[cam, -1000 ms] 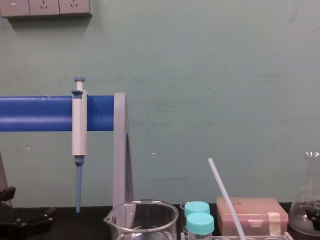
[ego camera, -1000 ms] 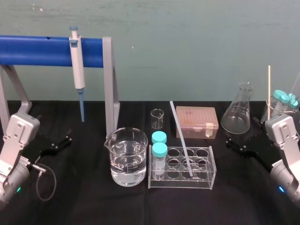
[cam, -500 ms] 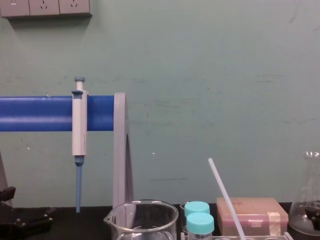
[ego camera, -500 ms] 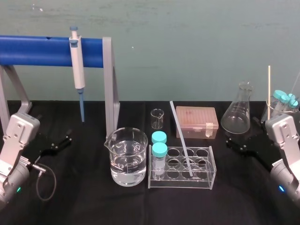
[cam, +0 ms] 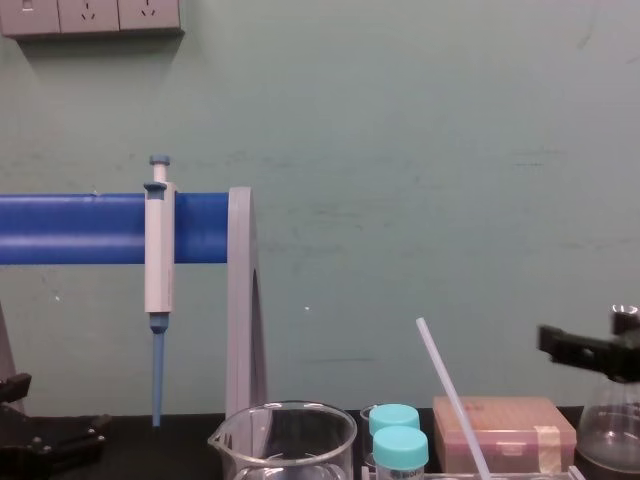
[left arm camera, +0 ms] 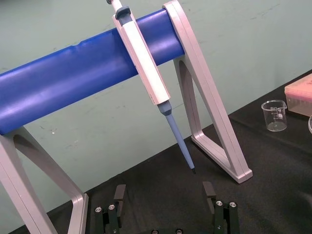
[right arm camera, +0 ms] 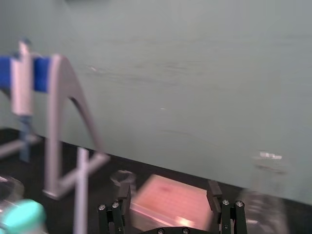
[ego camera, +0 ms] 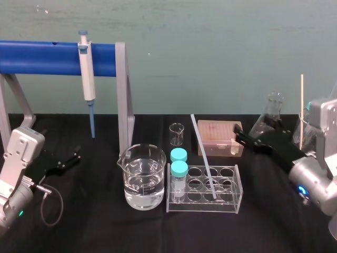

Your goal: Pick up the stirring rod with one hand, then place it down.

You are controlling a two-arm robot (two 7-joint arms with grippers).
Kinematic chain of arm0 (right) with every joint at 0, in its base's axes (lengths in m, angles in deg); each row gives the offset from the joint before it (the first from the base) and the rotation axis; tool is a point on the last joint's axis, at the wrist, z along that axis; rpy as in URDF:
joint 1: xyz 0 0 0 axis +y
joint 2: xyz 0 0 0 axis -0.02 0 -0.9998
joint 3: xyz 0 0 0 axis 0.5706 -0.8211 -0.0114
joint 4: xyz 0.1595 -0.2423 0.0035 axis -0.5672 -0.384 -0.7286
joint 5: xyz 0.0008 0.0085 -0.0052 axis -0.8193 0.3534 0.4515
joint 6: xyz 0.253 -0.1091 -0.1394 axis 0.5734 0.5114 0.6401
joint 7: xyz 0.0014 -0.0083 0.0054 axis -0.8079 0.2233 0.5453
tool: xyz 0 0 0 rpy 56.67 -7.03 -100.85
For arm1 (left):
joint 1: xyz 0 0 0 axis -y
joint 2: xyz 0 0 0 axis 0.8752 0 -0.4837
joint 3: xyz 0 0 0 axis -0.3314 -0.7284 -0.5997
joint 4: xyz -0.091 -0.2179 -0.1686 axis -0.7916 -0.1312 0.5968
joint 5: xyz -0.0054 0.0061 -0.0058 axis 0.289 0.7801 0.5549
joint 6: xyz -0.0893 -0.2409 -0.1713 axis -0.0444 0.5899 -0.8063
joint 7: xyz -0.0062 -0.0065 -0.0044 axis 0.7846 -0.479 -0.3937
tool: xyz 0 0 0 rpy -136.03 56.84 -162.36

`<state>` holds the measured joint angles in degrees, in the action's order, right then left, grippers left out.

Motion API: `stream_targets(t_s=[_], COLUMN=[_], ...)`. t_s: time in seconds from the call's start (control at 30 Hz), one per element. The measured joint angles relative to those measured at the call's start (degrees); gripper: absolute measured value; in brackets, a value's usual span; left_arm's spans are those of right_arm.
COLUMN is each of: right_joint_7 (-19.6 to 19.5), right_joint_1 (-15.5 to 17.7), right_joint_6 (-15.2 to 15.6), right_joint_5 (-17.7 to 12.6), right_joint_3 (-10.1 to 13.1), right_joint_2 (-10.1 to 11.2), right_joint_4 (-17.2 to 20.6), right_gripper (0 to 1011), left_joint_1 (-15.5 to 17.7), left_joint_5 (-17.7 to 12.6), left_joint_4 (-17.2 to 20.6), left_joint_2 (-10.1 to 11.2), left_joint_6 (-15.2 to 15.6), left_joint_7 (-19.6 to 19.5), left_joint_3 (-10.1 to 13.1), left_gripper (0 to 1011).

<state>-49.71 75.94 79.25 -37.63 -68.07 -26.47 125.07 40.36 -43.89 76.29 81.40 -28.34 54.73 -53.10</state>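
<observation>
The black angular right claw (ego camera: 239,139), jaws apart and empty, hovers by the pink tip box (ego camera: 221,132), facing the thin translucent-white stirring rod (ego camera: 202,155) leaning in the clear plastic tube rack (ego camera: 202,205): likely light, stiff, slippery and brittle, best pinched gently on its free upper shaft, while the black left claw (ego camera: 66,159) lies open on the black desk (ego camera: 95,221).

Tip box (ego camera: 217,135) and flask (ego camera: 266,122) stand right of the stirring rod (ego camera: 202,153); above lies open.

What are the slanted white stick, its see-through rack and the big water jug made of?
Stirring rod: glass or plastic, smooth; milky, half see-through look. Test tube rack: probably clear acrylic, glossy; flat see-through walls, bright edges. Beaker: likely glass, clear and shiny; thin wall, pouring lip, clear liquid visible inside.
</observation>
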Motion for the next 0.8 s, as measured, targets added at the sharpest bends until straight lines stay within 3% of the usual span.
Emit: stream_targets(t_s=[0.07, 0.1, 0.27, 0.47, 0.8], right_joint_7=[2.9, 2.9, 6.7, 9.0, 9.7], right_joint_1=[-0.8, -0.8, -2.7, -5.6, -10.1], right_joint_6=[3.5, 3.5, 9.4, 13.0, 16.6], right_joint_5=[-4.1, -4.1, -8.2, -8.2, -4.4], right_joint_3=[0.7, 0.7, 0.7, -1.2, -4.8], right_joint_2=[-1.6, -1.6, -3.8, -4.9, -6.4], right_joint_4=[0.9, 0.9, 1.2, -0.3, -4.5], right_gripper=[1003, 1003, 1003, 1003, 1003], left_joint_1=[0.0, 0.0, 0.0, 0.0, 0.0], left_joint_5=[0.0, 0.0, 0.0, 0.0, 0.0], left_joint_4=[0.0, 0.0, 0.0, 0.0, 0.0], left_joint_2=[0.0, 0.0, 0.0, 0.0, 0.0], left_joint_6=[0.0, 0.0, 0.0, 0.0, 0.0], left_joint_7=[0.0, 0.0, 0.0, 0.0, 0.0], left_joint_3=[0.0, 0.0, 0.0, 0.0, 0.0], left_gripper=[1000, 1000, 1000, 1000, 1000])
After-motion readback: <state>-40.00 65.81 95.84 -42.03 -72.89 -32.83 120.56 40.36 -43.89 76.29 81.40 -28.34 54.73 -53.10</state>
